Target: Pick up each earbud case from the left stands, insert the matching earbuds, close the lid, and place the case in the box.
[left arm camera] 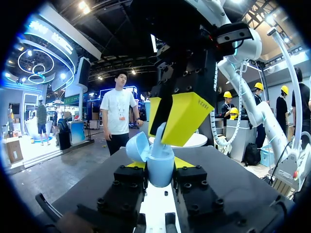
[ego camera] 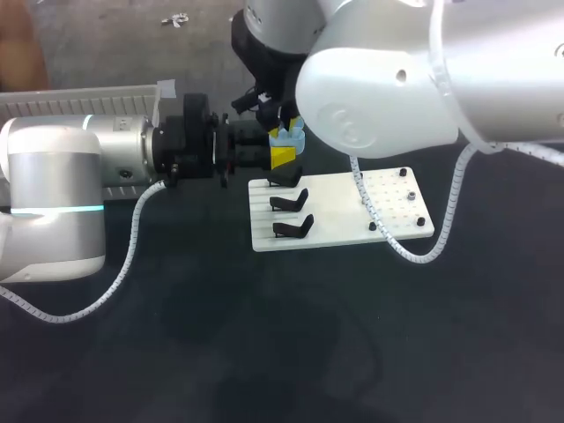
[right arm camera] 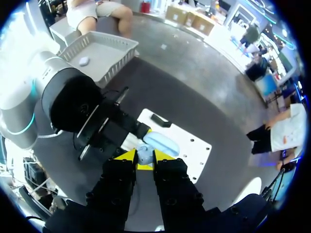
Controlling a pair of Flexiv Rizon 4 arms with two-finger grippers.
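Pale blue earbud case [left arm camera: 160,170], rounded and glossy, held upright off the dark surface [ego camera: 264,352] by the far edge of a white board [ego camera: 335,211], close to the stands. Lid [left arm camera: 137,147] hinged open and leaning off to one side, mouth facing up. Clamped low on the body from both sides by the left end effector [ego camera: 280,159], fingers pressed against it, with only slivers of yellow showing beside the black finger blocks. Straight above the open mouth, pointing down, the right end effector [right arm camera: 144,158]: yellow tips drawn nearly together and pinching a small pale blue earbud [left arm camera: 159,132], stem down at the rim of the case. On the left part of the board, three black stands [ego camera: 291,203] in a row; on its right part, scattered black pegs [ego camera: 410,190]. Off behind the left arm, a white slatted tray [right arm camera: 104,48] with one small pale case [right arm camera: 83,60] lying in it. From the head camera, much hidden: right arm's bulky white housing across the far right of the surface and stopping just beside the held case, a patch of blue and yellow in sight; left arm across part of the tray. White ribbed cable [ego camera: 441,229] looping over the board's right corner.
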